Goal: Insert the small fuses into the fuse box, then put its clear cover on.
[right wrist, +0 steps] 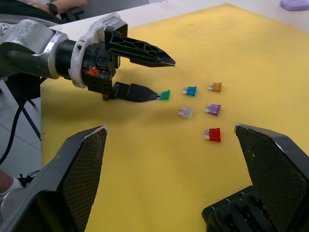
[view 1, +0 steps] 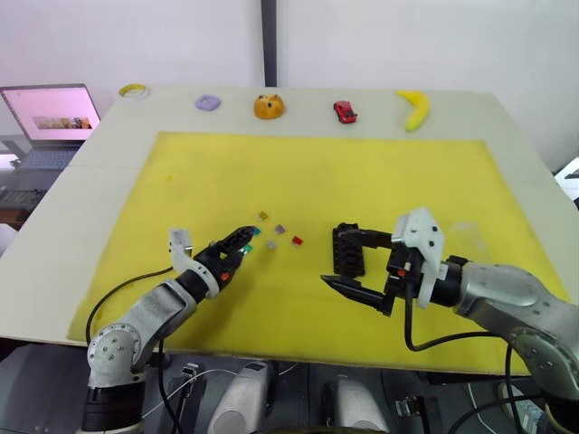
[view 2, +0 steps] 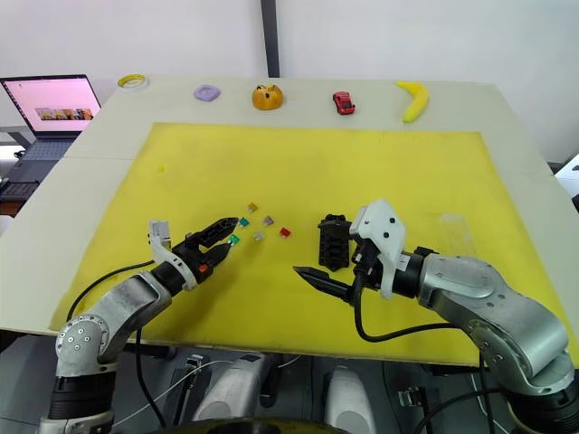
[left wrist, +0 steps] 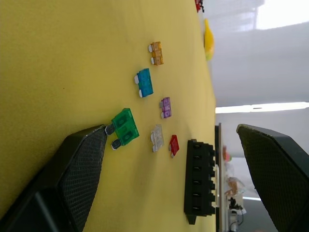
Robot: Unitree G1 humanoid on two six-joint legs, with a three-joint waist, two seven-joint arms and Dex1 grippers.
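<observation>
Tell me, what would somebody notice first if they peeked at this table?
Probably the two open grippers over the big yellow mat: the left gripper has one finger right at a green fuse. Five more small fuses lie scattered just past it, and the right gripper reaches around the black fuse box. A banana sits along the table's far edge.

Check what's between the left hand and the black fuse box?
Six loose fuses on the yellow mat, left wrist view: green at a fingertip, then blue, orange, purple, clear, red before the black fuse box.
</observation>
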